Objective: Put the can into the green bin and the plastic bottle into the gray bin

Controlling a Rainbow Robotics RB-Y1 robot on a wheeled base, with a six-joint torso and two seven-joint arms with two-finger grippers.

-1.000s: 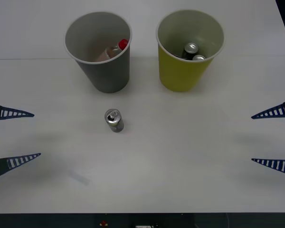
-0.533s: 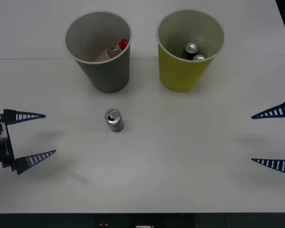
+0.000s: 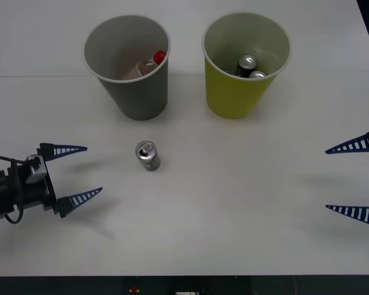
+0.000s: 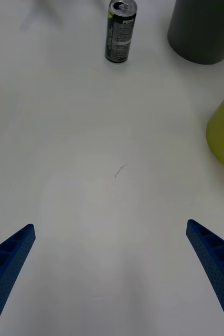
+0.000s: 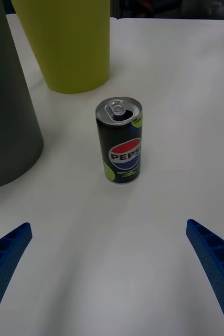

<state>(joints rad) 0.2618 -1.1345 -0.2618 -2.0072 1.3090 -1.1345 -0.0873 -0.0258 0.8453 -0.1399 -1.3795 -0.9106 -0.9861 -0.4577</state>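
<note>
Just ahead of the wide-open, empty left hand (image 3: 77,174) stands the can (image 3: 147,155), untouched.

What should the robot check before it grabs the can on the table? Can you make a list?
1. Can stands upright on the table, apart from both bins: ok.
2. Left gripper is open wide, pointing at the can, not yet around it: ok.
3. Nothing lies between the left gripper and the can: ok.
4. Green bin stands upright with room inside, holding two cans already: ok.
5. Bottle lies inside the gray bin: ok.
6. Right gripper is open at the table's right edge, out of the way: ok.
</note>
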